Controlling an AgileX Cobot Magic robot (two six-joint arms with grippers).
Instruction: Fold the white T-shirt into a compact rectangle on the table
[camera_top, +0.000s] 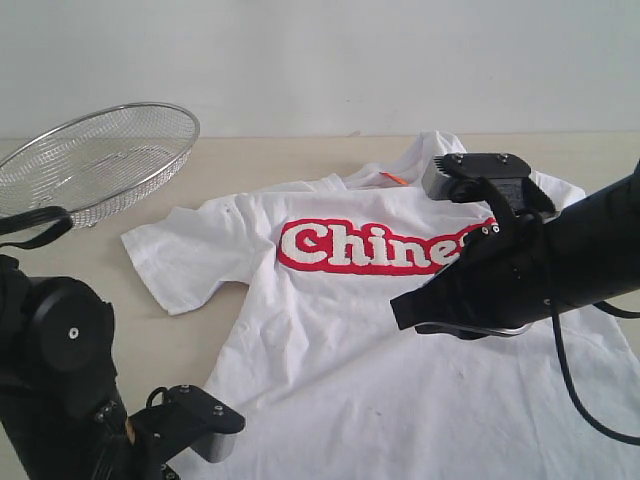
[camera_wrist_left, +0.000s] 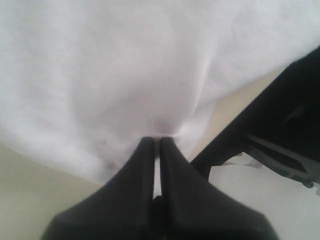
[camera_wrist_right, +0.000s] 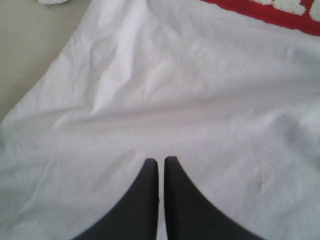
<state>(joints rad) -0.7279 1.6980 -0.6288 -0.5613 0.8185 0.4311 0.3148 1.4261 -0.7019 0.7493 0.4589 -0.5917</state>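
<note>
The white T-shirt (camera_top: 330, 340), judged soft and limp, is pinched at its hem by the left gripper (camera_wrist_left: 159, 141) near the tabletop's (camera_top: 250, 165) front edge; the right gripper (camera_wrist_right: 161, 161) is pressed together, empty.

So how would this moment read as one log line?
white T-shirt: laid out unfolded on table | left fingers: shut, pinching shirt edge | right fingers: shut, over shirt

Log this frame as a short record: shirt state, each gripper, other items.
shirt: white T-shirt spread out, unfolded, red lettering up, on the table
left gripper: jaws shut, pinching puckered shirt fabric
right gripper: jaws shut, tips above the shirt; empty
other: wire-mesh basket on the table, apart from the shirt
</note>
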